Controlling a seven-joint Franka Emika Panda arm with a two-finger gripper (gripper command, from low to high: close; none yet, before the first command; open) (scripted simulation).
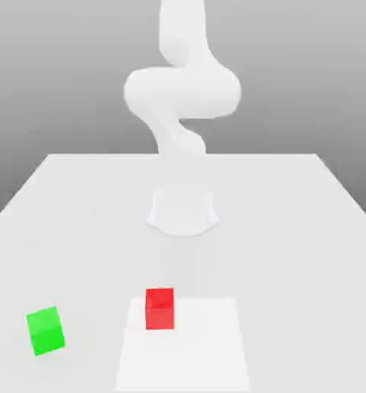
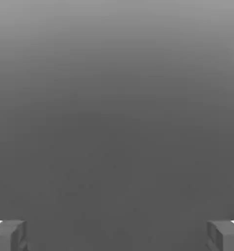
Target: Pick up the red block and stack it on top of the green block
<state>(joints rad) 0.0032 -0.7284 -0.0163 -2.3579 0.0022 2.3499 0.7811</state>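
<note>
The red block (image 1: 159, 308) rests on the white table near the front, a little to the exterior view's left of centre. The green block (image 1: 45, 331) lies apart from it, farther to the exterior view's left and slightly turned. In the hand view my gripper (image 2: 117, 236) is open: its two grey fingertips (image 2: 9, 235) stand far apart with nothing between them, against a plain grey backdrop. The white arm (image 1: 182, 92) rises from its base (image 1: 183, 211) behind the blocks and runs out of the top of the exterior view.
A paler square patch (image 1: 193, 353) marks the table (image 1: 293, 230) under and beside the red block. The table's far edge runs behind the arm's base, with grey background beyond.
</note>
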